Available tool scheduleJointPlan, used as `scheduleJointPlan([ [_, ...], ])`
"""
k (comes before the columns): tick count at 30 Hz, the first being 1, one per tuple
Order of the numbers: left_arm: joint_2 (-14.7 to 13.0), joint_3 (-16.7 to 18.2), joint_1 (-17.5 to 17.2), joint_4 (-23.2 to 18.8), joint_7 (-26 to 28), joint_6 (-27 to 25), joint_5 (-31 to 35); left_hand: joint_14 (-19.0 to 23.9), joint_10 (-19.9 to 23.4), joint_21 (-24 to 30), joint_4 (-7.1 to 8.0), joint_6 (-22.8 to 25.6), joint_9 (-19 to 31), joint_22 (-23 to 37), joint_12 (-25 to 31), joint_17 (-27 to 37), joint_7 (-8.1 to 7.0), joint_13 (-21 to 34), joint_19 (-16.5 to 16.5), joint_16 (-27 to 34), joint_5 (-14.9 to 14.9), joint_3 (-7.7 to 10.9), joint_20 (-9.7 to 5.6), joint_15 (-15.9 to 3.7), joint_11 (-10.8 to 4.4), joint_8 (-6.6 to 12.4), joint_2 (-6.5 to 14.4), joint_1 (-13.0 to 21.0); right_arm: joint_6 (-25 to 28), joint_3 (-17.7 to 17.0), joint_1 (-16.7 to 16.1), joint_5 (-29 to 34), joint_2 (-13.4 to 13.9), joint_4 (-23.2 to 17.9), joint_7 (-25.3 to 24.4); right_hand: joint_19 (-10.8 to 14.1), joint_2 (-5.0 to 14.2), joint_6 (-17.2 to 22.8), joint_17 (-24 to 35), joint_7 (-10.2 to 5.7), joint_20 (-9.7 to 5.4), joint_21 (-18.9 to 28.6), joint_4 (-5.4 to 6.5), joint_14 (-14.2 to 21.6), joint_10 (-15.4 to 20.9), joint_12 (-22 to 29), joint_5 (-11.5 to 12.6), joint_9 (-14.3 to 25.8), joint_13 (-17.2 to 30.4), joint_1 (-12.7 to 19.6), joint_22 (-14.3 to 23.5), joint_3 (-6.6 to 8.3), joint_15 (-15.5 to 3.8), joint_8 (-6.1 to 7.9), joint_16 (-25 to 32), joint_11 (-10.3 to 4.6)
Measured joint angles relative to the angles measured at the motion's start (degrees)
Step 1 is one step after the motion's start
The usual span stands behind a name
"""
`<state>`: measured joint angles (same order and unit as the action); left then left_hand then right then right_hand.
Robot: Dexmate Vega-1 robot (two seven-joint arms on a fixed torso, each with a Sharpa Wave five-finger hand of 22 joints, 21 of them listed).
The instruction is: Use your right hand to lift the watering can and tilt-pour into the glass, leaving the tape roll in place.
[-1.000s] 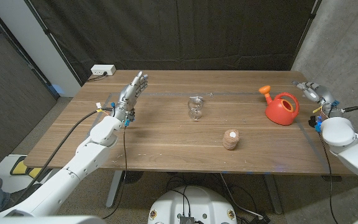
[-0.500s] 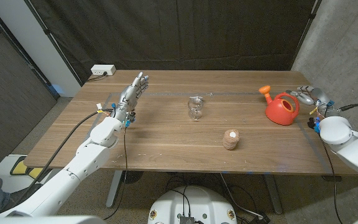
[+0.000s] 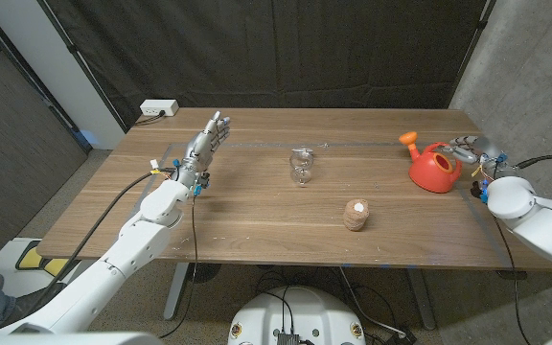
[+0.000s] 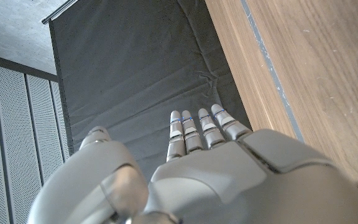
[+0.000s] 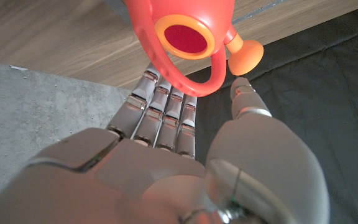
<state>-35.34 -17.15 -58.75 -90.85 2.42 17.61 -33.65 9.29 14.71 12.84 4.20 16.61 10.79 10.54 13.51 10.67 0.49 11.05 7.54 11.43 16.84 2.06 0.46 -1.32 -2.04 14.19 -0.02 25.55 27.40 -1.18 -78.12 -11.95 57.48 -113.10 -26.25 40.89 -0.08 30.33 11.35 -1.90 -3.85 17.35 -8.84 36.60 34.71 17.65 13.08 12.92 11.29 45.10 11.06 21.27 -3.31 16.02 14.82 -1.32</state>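
Head view: can (image 3: 435, 168) on surface (image 3: 257, 220), well right of glass (image 3: 301, 167).
Right hand (image 3: 470, 149) open just beside can, holding nothing. Likely light, rigid, smooth plastic; grip the loop handle (image 5: 185, 78).

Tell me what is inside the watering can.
Through the watering can's round top opening only a dark red interior shows; any water is impossible to tell. The right hand's fingers reach under its handle.

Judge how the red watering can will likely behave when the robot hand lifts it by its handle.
The watering can looks like moulded plastic, so probably stiff and light. Its smooth loop handle may slip. Its offset spout could swing it sideways in the right robot hand.
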Motion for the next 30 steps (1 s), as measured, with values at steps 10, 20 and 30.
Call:
scheduleJointPlan([
  [10,0.2,-0.3,0.7,0.7,-0.4,0.0,-0.1,0.0,0.3,0.0,0.00,0.1,0.0,0.0,0.0,0.0,-0.08,0.0,-0.1,0.0,0.0,0.00,0.08,0.00,-0.31,-0.22,0.7,-0.7,1.9,3.0,2.5,0.0,0.8,0.5,-0.3,4.6,2.37,5.8,0.5,-1.85,-1.27,1.8,-0.25,6.1,5.7,1.6,-1.3,0.6,0.1,4.2,0.4,0.88,-1.02,1.99,1.1,-2.15],
  [20,0.3,-0.4,0.9,1.2,-0.7,-0.1,-0.3,0.0,0.3,0.0,0.15,0.2,0.0,0.0,0.0,0.0,-0.18,0.0,-0.1,0.0,0.0,-0.15,0.08,0.00,-0.31,-0.22,0.7,-0.6,4.1,4.7,4.2,-0.2,1.4,0.7,-0.7,5.6,6.01,8.3,1.3,-2.29,-1.69,2.6,1.23,7.5,7.6,1.8,-2.5,0.2,-0.1,5.5,0.8,1.66,-1.41,2.03,1.5,-2.21],
  [30,0.4,-0.4,0.9,1.7,-1.2,-0.2,-0.8,0.0,0.3,-0.4,0.31,0.5,0.0,0.0,-0.4,0.0,0.12,0.0,-0.1,0.0,0.0,-0.31,0.08,0.00,-0.31,-0.44,0.9,-0.4,7.0,6.3,5.8,-1.0,2.8,0.2,-0.6,4.8,10.13,10.0,2.0,-3.20,-1.38,3.1,2.25,7.4,8.4,0.9,-2.9,-0.6,-0.4,6.0,1.4,2.98,-1.28,1.61,1.1,-3.40],
])
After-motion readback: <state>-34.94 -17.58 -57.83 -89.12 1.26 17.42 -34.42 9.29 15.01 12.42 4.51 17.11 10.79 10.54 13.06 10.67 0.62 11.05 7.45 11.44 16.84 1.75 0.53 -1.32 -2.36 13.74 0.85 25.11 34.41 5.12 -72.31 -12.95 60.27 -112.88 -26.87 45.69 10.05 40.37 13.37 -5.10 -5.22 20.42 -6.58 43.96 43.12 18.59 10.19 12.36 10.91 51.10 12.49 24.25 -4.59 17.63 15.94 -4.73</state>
